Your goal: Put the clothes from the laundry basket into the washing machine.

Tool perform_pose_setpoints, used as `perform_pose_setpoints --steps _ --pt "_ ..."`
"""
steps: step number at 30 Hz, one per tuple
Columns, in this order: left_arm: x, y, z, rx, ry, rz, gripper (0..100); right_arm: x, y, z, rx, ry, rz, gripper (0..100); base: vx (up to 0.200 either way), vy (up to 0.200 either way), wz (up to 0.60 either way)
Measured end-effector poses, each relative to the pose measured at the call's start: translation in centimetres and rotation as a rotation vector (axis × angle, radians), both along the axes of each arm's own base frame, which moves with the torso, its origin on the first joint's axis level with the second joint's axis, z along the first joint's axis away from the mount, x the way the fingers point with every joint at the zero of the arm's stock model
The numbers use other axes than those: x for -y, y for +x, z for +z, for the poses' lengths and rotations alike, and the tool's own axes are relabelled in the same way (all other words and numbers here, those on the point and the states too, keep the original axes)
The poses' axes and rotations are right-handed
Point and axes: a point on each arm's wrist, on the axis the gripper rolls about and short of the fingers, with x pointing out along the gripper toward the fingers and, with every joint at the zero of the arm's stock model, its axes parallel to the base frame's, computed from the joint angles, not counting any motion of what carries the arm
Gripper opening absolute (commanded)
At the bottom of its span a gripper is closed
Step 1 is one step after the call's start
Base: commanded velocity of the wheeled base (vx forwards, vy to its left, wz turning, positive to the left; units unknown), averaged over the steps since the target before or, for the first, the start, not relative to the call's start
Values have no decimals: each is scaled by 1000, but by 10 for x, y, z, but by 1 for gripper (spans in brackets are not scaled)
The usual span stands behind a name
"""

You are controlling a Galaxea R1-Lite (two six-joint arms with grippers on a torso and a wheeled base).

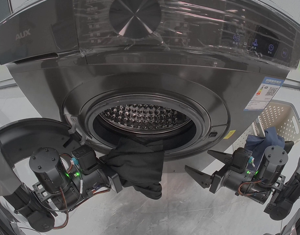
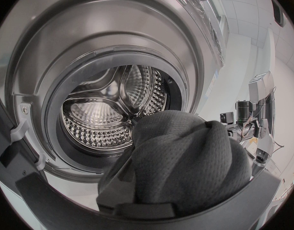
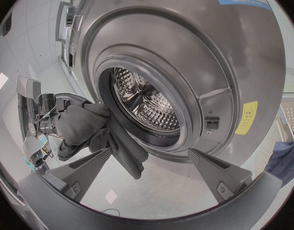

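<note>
Head view: left gripper (image 1: 121,179), closed on the black garment (image 1: 140,162), holds it at the drum mouth (image 1: 196,123) for loading; right gripper (image 1: 197,161) hangs wide open, empty.

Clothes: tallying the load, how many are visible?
3: black garment in the left pincer, at the washer's opening; blue garment and a dark one beside it in the laundry basket. Others may hide there.

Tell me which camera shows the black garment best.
Head view: the black garment shows nearly whole, hanging from the left gripper in front of the washing machine opening. Left wrist view gives a close bunched mass; right wrist view shows it from the side, farther off.
</note>
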Motion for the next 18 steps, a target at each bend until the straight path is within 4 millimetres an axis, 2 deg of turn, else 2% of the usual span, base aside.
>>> perform_pose_setpoints --steps 10,18 --pt "5 -2 0 0 -4 -18 0 -5 -7 -1 -3 -3 35 100 0 0 0" --pt "26 25 0 40 -21 -1 0 -8 -9 2 5 4 48 100 0 0 0"
